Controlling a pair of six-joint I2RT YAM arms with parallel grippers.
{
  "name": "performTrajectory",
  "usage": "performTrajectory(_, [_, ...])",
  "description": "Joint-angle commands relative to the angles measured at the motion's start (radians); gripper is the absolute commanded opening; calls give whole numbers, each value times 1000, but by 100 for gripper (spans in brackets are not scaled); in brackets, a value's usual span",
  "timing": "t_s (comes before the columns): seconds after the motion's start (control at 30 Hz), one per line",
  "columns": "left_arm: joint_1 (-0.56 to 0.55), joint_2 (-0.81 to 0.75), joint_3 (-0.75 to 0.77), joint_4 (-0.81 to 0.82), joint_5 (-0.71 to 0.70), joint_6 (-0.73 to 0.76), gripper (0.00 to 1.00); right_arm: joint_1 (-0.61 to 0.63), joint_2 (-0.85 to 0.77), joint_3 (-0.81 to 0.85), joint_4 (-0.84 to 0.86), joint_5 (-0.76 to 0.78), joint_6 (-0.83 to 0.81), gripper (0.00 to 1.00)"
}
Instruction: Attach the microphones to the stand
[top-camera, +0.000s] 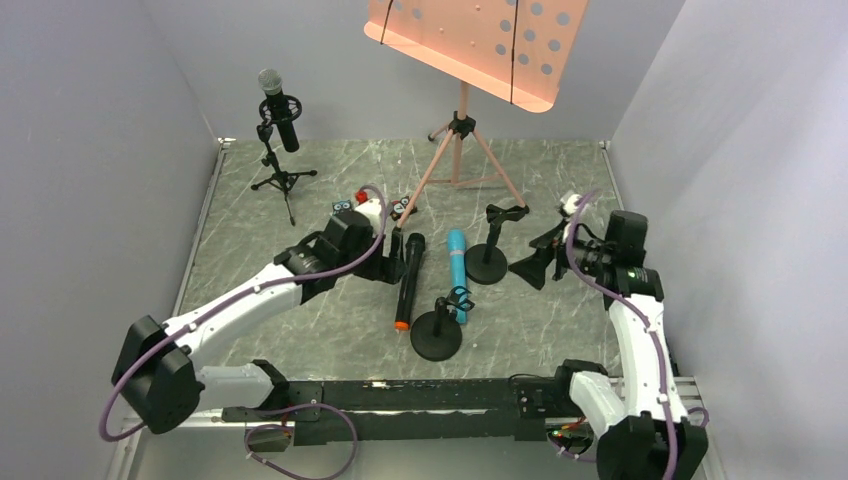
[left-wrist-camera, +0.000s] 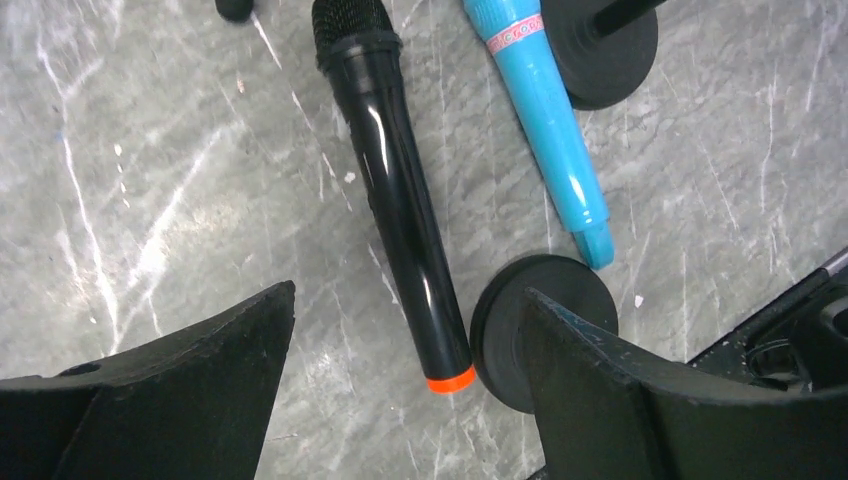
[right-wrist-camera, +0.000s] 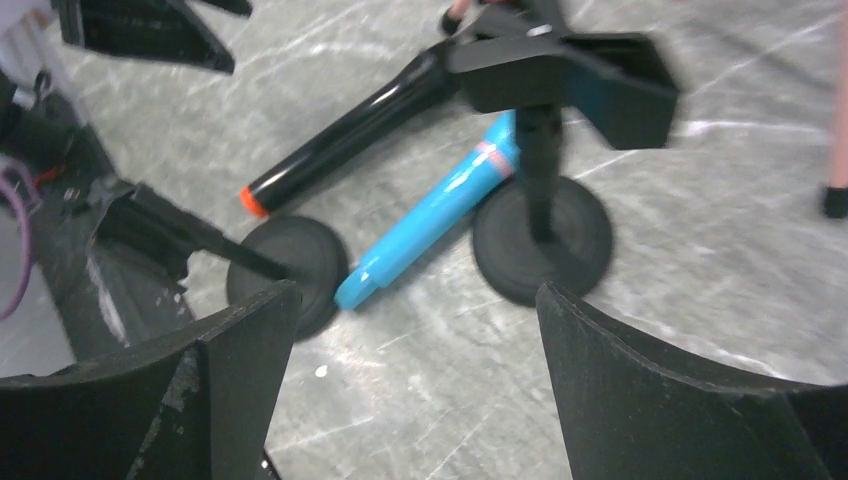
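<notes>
Left gripper (left-wrist-camera: 408, 300): we see fingers apart, black mic (left-wrist-camera: 395, 180) on the table below, between them.
Right gripper (right-wrist-camera: 418, 292): fingers apart, turquoise mic (right-wrist-camera: 440, 215) just ahead.

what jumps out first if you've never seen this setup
The salmon-pink sheet music stand towering at the back centre. Next, the turquoise microphone lying mid-table beside the black microphone with an orange end cap. A silver-headed microphone already sits in the tripod stand, back left.

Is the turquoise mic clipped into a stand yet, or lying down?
Lying down: the turquoise mic rests flat on the table, in no clip.
</notes>
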Motion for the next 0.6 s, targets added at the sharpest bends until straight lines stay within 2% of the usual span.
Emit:
performTrajectory(0.0, [13, -93, -96, 111, 44, -88, 86, 200, 58, 60, -233, 196, -226, 92])
performTrajectory(0.1, [13, -148, -143, 122, 36, -108, 86, 433, 67, 46, -214, 452, -188, 92])
performTrajectory(0.17, [14, -178, -165, 124, 32, -113, 86, 507, 90, 32, -181, 517, -161, 93])
performTrajectory(0.4, [16, -171, -213, 173, 47, -127, 86, 522, 246, 58, -101, 453, -88, 93])
performTrajectory(0.47, [16, -102, -186, 200, 65, -130, 85, 522, 256, 56, -94, 421, -89, 93])
performTrajectory(0.57, [15, 83, -45, 133, 52, -130, 84, 517, 254, 54, -105, 380, -116, 96])
